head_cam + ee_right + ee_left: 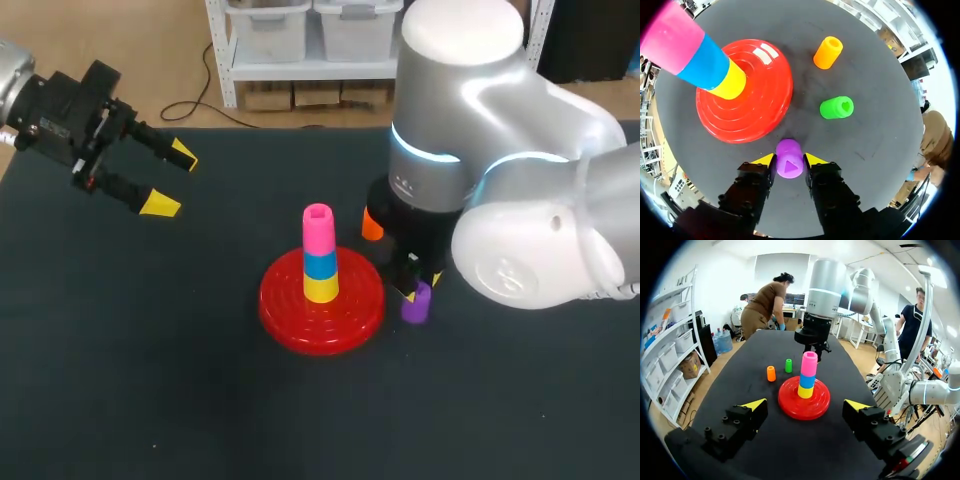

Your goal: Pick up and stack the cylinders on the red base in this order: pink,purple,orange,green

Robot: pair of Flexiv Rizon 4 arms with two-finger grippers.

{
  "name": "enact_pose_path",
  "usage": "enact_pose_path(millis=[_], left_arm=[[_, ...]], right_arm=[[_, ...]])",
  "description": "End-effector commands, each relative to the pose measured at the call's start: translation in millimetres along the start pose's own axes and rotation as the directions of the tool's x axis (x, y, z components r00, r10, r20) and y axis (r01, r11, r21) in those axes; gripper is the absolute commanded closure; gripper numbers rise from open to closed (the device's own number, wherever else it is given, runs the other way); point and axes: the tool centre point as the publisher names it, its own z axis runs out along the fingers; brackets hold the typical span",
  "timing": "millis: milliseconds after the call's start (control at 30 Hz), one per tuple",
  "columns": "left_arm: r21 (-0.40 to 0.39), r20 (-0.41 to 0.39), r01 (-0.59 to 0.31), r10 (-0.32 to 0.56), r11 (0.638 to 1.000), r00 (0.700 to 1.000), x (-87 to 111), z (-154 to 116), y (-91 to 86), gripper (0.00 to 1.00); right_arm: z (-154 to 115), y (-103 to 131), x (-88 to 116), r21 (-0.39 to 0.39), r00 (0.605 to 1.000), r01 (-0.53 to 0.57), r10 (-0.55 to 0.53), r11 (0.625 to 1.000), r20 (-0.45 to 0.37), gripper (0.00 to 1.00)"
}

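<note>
Red base (pixel 322 300) sits out on the black table (pixel 150 380), and everything gets placed on it! Up on the base's peg there's a stack: a yellow cylinder (pixel 321 288) at the bottom, a blue cylinder (pixel 320 266) on that, and the pink cylinder (pixel 318 228) right on top, upright and standing well above the base's rim. Now over to my right arm, which comes in from the right side and hangs over the table just off the base. My right gripper (pixel 789 161) points straight down, and it's clamped on the purple cylinder (pixel 789 159), one yellow-tipped finger pressed to each side. That purple cylinder stands upright just beside the base's rim on my right arm's side, close to it but not on it, with its triangular hole facing up at my wrist. Further from the base on that same side is the green cylinder (pixel 836 107), near the rim but clear of it, and beside the green one, about as far out, stands the orange cylinder (pixel 828 52). Both of them are loose on the table, apart from each other and apart from the base. And my left gripper (pixel 170 180)? It's well away from the base on the opposite side, up above the table, with its fingers spread wide and nothing between them, pointed toward the base and its stack.
</note>
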Motion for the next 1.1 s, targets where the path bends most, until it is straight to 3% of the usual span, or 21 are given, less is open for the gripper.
enact_pose_path(millis=[33,267,633,867,1100], left_arm=[[0.002,0.001,-0.002,0.002,1.000,1.000,0.7,0,1.1,0.00],[0.002,0.001,-0.002,0.002,1.000,1.000,0.7,0,1.1,0.00],[0.002,0.001,-0.002,0.002,1.000,1.000,0.7,0,1.1,0.00],[0.002,0.001,-0.002,0.002,1.000,1.000,0.7,0,1.1,0.00],[0.002,0.001,-0.002,0.002,1.000,1.000,0.7,0,1.1,0.00]], right_arm=[[-23,2,-6,0.004,1.000,-0.001,0.001,1.000,-0.002,1.00],[-82,2,-25,0.021,1.000,0.019,-0.018,1.000,-0.009,1.00],[-181,13,-52,0.045,0.989,0.093,-0.098,0.995,0.110,1.00],[-199,39,-63,0.062,0.975,0.179,-0.185,0.982,0.125,1.00],[-194,64,-76,0.050,0.964,0.236,-0.241,0.970,0.116,1.00]])
